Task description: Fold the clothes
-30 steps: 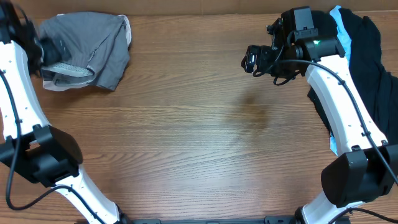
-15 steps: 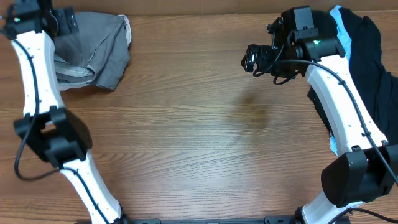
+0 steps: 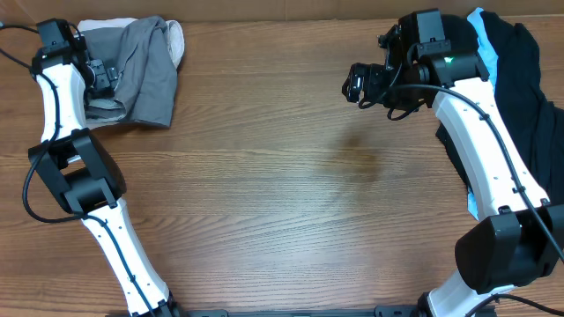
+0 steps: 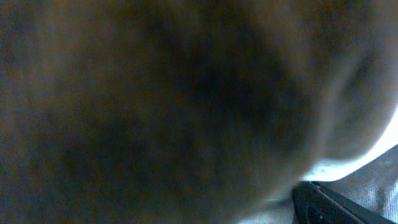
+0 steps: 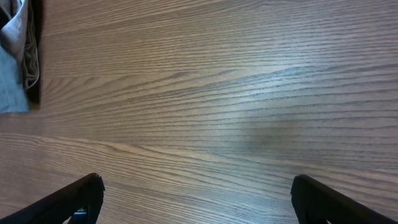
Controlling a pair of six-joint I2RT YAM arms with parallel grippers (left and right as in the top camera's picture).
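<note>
The grey shorts (image 3: 145, 75) lay bunched in the far left corner of the wooden table (image 3: 264, 176). They were rumpled rather than flat, with one broad panel facing up and folds gathered toward their left edge. A cream garment (image 3: 175, 40) showed from under them along the far side, touching the shorts.

The left gripper (image 3: 104, 77) sat at the left edge of the shorts, low over the gathered folds, its arm reaching up along the table's left side. Its jaws were spread wide. From overhead it could not be told whether any cloth lay between them. The left wrist camera gave little. A dark blur too close to the lens filled nearly all of the view, and only one black finger (image 4: 339, 202) and a strip of grey fabric beside it showed in the lower right corner.

Well apart from this pile, across a long stretch of bare wood, the right gripper (image 3: 352, 85) hung above the table near the far right, pointing left toward the shorts. Its jaws were spread wide and held nothing. In the right wrist view the two black fingertips (image 5: 78, 196) stood far apart at the bottom corners with only wood grain between them. A scrap of grey and pale cloth showed at the upper left edge of that view.

Behind the right arm, at the table's right edge, a black garment (image 3: 529, 79) lay in a long heap. A light-blue garment (image 3: 478, 25) peeked out at the heap's far end, touching it.
</note>
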